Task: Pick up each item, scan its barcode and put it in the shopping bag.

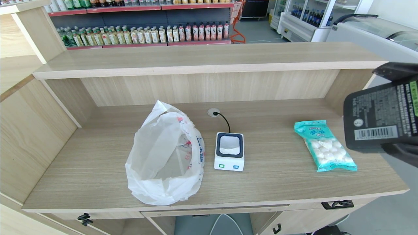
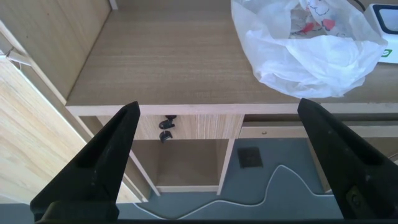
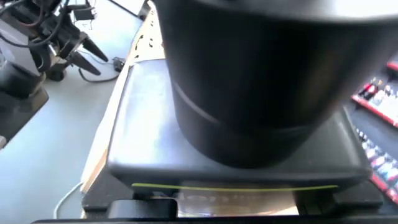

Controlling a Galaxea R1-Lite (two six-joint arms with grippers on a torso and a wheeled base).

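**Black container held up at the counter's right end**

Closest to the head camera is the black container (image 1: 380, 119), raised off the counter (image 1: 277, 186) at its right end. It is tilted, and the white barcode label on it faces the camera. The right gripper (image 1: 395, 111) is clamped on it, with one dark finger showing above the container and one below. In the right wrist view the container (image 3: 249, 81) is a rounded dark body pressed up close to the lens.

On the counter just beside the raised container lies a teal packet of cotton balls (image 1: 325, 145), flat, with its long side running away from the front edge. The white scanner (image 1: 229, 151) sits near the middle of the counter with its dark-framed window facing up. Its black cable (image 1: 224, 121) runs back to a round port in the counter top. The white shopping bag (image 1: 165, 156) stands just left of the scanner, touching or almost touching it, with its mouth gaping toward the front.

The left gripper (image 2: 217, 162) hangs off the front edge of the counter near its left end. Its jaws are spread wide with nothing between them. Past it, the bag (image 2: 311, 50) rests on the counter top.

Behind the counter, shelves of bottles (image 1: 147, 34) line the far wall.
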